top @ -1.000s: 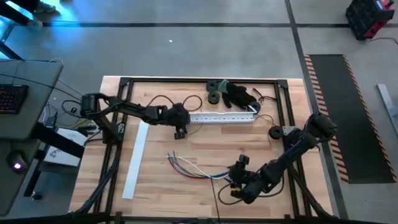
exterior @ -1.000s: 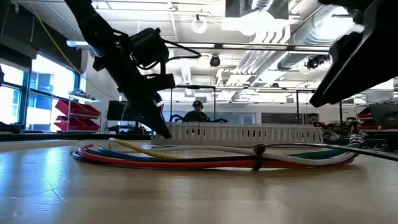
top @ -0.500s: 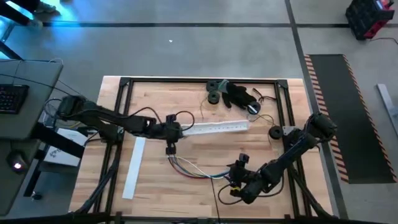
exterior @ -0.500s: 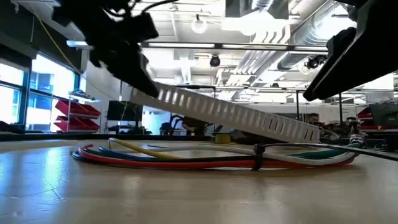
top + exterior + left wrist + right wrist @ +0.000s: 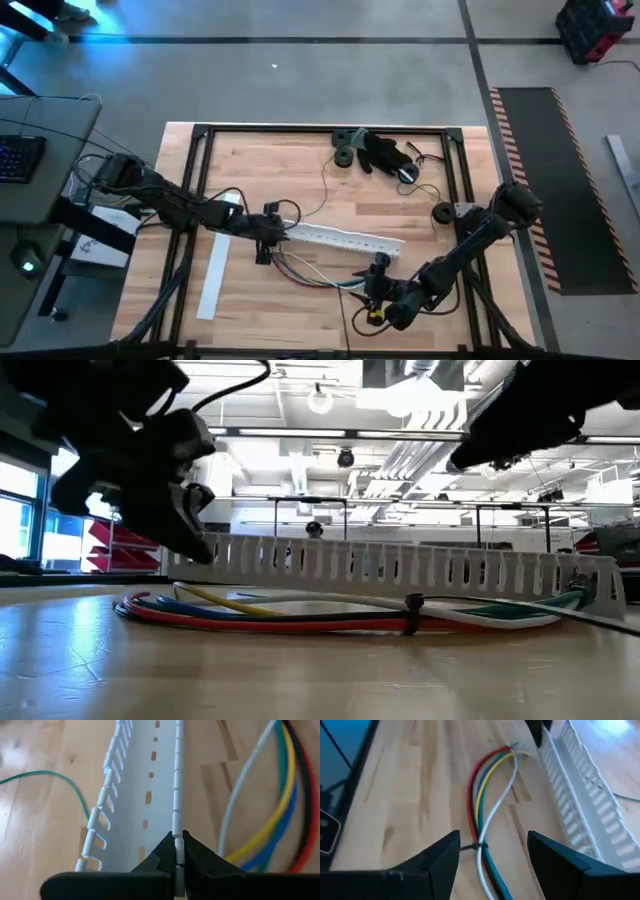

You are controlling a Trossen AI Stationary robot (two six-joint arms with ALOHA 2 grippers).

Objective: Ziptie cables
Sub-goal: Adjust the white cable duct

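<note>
The cables (image 5: pixel 318 274) are a bundle of red, blue, yellow, grey and green wires lying on the table near its near edge. A dark ziptie (image 5: pixel 479 845) is around them. Just beyond them lies the long white slotted duct (image 5: pixel 345 239), which also stands behind the cables (image 5: pixel 300 615) in the low view. My left gripper (image 5: pixel 264 238) is shut on the duct's left end. My right gripper (image 5: pixel 493 840) hovers open above the cables at the ziptie, one finger on either side, touching nothing. My left gripper pinches one long side wall of the duct (image 5: pixel 177 851) between its two fingers, at the duct's left end. The fingers straddle the wall's top edge, and the duct runs away from them toward the table's right. The duct (image 5: pixel 400 560) is tipped, its left end held up off the table.
A flat white strip (image 5: pixel 217 265) lies at the left. Black round parts with a dark cord (image 5: pixel 372 150) sit at the far edge, and one more (image 5: pixel 441 212) at the right. A thin green wire (image 5: pixel 55 776) loops beside the duct. Black frame rails (image 5: pixel 192 170) border the table.
My left gripper has moved toward the table's near edge and somewhat left, carrying the duct's left end. The duct was tipped up at that end half a second ago. It is still tipped up there, right beside the cables, its right end swung nearer too. The cables stayed put.
</note>
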